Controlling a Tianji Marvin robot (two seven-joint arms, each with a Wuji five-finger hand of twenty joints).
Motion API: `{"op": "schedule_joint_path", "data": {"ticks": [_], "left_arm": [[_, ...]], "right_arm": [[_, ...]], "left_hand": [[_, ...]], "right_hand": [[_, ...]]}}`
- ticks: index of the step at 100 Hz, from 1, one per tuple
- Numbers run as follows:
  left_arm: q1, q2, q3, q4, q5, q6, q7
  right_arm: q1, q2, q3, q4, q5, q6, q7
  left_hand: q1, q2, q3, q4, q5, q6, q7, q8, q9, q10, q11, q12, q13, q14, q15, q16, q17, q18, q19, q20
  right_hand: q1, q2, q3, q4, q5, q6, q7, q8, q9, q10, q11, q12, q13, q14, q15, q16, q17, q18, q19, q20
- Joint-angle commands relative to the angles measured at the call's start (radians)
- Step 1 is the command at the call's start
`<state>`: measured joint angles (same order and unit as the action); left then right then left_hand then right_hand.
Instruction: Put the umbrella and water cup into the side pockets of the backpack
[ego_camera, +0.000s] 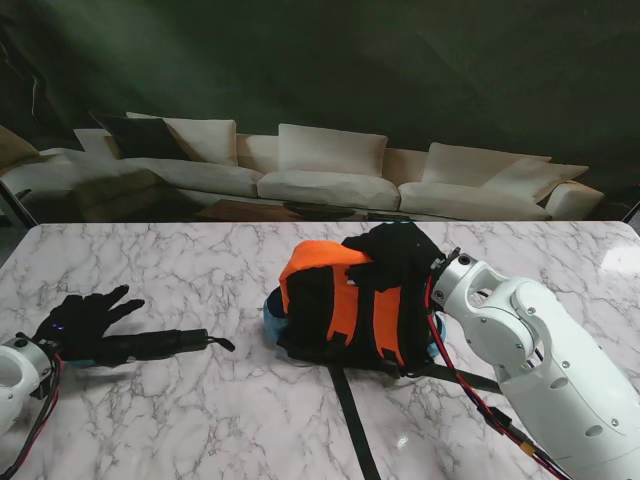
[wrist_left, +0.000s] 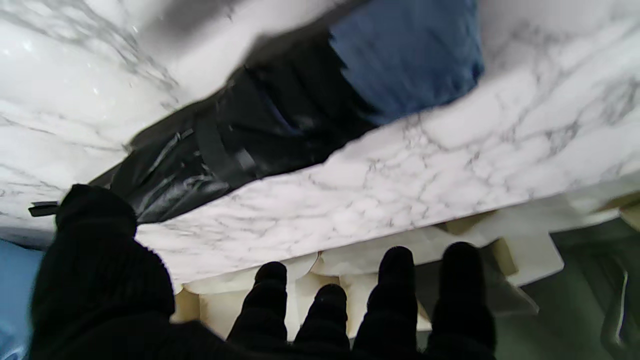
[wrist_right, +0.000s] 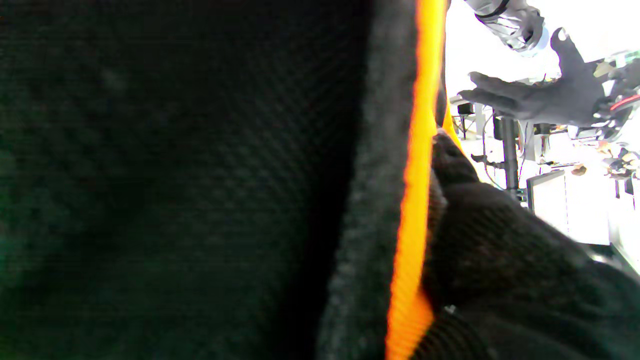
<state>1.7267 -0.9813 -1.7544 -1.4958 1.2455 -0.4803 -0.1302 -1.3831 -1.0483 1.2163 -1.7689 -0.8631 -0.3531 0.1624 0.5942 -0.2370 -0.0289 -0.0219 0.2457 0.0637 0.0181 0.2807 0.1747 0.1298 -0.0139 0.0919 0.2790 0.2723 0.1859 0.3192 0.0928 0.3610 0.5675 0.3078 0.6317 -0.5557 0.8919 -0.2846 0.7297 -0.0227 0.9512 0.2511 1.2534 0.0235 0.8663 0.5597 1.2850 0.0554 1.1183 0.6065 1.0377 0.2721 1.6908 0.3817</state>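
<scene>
Backpack, orange and black, lies at the middle of the marble bench, straps trailing toward the near edge. Right hand rests on its top, fingers closed over the orange fabric. Folded black umbrella lies flat near the left edge. Left hand sits over its left end, fingers spread, gripping nothing. Something pale blue shows at the backpack's left side; it cannot be identified.
</scene>
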Motion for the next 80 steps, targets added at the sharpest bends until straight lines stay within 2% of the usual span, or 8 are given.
{"op": "schedule_joint_path", "data": {"ticks": [1, 11, 39, 46, 54, 56, 61, 80], "left_arm": [[0.009, -0.004, 0.012, 0.007, -0.016, 0.016, -0.027], [0.008, -0.002, 0.025, 0.015, -0.005, 0.037, -0.041], [-0.014, -0.001, 0.072, 0.055, -0.022, 0.063, -0.044], [-0.019, 0.001, 0.083, 0.064, -0.012, 0.068, -0.043], [-0.026, 0.002, 0.093, 0.077, 0.0, 0.074, -0.035], [-0.028, 0.002, 0.096, 0.082, 0.0, 0.074, -0.031], [-0.033, 0.003, 0.1, 0.09, -0.003, 0.074, -0.025], [-0.044, 0.007, 0.111, 0.106, 0.016, 0.077, -0.022]], "right_arm": [[-0.015, 0.004, -0.005, 0.021, -0.009, 0.007, 0.013], [-0.018, 0.004, -0.003, 0.019, -0.011, 0.007, 0.015], [-0.023, 0.004, 0.001, 0.013, -0.012, 0.012, 0.017], [-0.024, 0.004, 0.002, 0.013, -0.011, 0.012, 0.018], [-0.024, 0.004, 0.003, 0.013, -0.01, 0.013, 0.018], [-0.025, 0.004, 0.003, 0.013, -0.01, 0.013, 0.018], [-0.025, 0.004, 0.002, 0.013, -0.01, 0.014, 0.018], [-0.022, 0.004, -0.001, 0.014, -0.008, 0.014, 0.018]], "left_hand": [[-0.011, -0.035, 0.001, -0.008, -0.046, -0.054, -0.023, -0.019, -0.076, 0.007, -0.023, -0.038, -0.041, 0.045, -0.04, -0.023, -0.008, 0.129, -0.045, -0.032], [-0.018, -0.041, -0.001, -0.009, -0.042, -0.08, -0.021, -0.022, -0.085, 0.014, -0.021, -0.046, -0.06, 0.061, -0.049, -0.033, 0.005, 0.132, -0.048, -0.035], [0.021, -0.083, 0.004, -0.009, -0.05, -0.105, -0.024, -0.037, -0.079, 0.025, -0.009, -0.041, -0.038, 0.059, -0.01, -0.036, 0.081, 0.056, 0.036, 0.005], [0.051, -0.111, 0.006, -0.011, -0.046, -0.083, -0.018, -0.034, -0.052, 0.037, 0.004, -0.026, -0.028, 0.056, 0.001, -0.031, 0.082, 0.008, 0.036, 0.005], [0.081, -0.141, 0.006, -0.015, -0.046, -0.025, 0.002, -0.016, -0.014, 0.029, 0.018, 0.003, -0.002, -0.001, 0.012, -0.024, 0.093, -0.054, 0.029, 0.0], [0.093, -0.153, 0.008, -0.016, -0.037, -0.012, 0.01, -0.01, 0.003, 0.029, 0.029, 0.01, 0.012, -0.015, 0.018, -0.02, 0.105, -0.102, 0.035, 0.002], [0.111, -0.169, 0.01, -0.017, -0.029, 0.01, 0.02, -0.002, 0.024, 0.031, 0.042, 0.018, 0.027, -0.031, 0.024, -0.016, 0.112, -0.155, 0.043, 0.006], [0.158, -0.208, 0.015, -0.019, -0.045, 0.048, 0.046, 0.039, 0.063, 0.005, 0.12, 0.072, 0.049, -0.057, 0.042, 0.0, 0.126, -0.26, 0.089, 0.028]], "right_hand": [[0.096, 0.074, 0.083, 0.043, 0.028, -0.152, 0.052, -0.006, -0.003, -0.03, 0.021, -0.009, 0.03, -0.008, 0.003, -0.008, 0.003, -0.012, 0.02, 0.018], [0.097, 0.074, 0.084, 0.043, 0.028, -0.153, 0.052, -0.006, -0.003, -0.03, 0.021, -0.009, 0.03, -0.007, 0.002, -0.009, 0.002, -0.012, 0.02, 0.018], [0.097, 0.074, 0.084, 0.042, 0.028, -0.151, 0.052, -0.007, -0.003, -0.031, 0.022, -0.01, 0.031, -0.007, 0.001, -0.009, -0.001, -0.009, 0.017, 0.018], [0.096, 0.073, 0.084, 0.042, 0.029, -0.151, 0.053, -0.007, -0.003, -0.03, 0.022, -0.01, 0.031, -0.007, 0.001, -0.009, -0.001, -0.009, 0.016, 0.019], [0.096, 0.073, 0.085, 0.042, 0.029, -0.15, 0.052, -0.007, -0.003, -0.03, 0.023, -0.01, 0.031, -0.008, 0.0, -0.009, -0.001, -0.009, 0.016, 0.019], [0.097, 0.073, 0.085, 0.042, 0.029, -0.152, 0.053, -0.007, -0.003, -0.03, 0.023, -0.01, 0.031, -0.005, 0.001, -0.009, -0.001, -0.009, 0.016, 0.019], [0.096, 0.073, 0.085, 0.042, 0.029, -0.15, 0.053, -0.007, -0.003, -0.03, 0.023, -0.01, 0.031, -0.005, 0.001, -0.008, -0.001, -0.009, 0.016, 0.019], [0.096, 0.074, 0.085, 0.042, 0.029, -0.151, 0.053, -0.007, -0.003, -0.03, 0.023, -0.011, 0.031, -0.007, 0.002, -0.008, -0.001, -0.009, 0.016, 0.02]]}}
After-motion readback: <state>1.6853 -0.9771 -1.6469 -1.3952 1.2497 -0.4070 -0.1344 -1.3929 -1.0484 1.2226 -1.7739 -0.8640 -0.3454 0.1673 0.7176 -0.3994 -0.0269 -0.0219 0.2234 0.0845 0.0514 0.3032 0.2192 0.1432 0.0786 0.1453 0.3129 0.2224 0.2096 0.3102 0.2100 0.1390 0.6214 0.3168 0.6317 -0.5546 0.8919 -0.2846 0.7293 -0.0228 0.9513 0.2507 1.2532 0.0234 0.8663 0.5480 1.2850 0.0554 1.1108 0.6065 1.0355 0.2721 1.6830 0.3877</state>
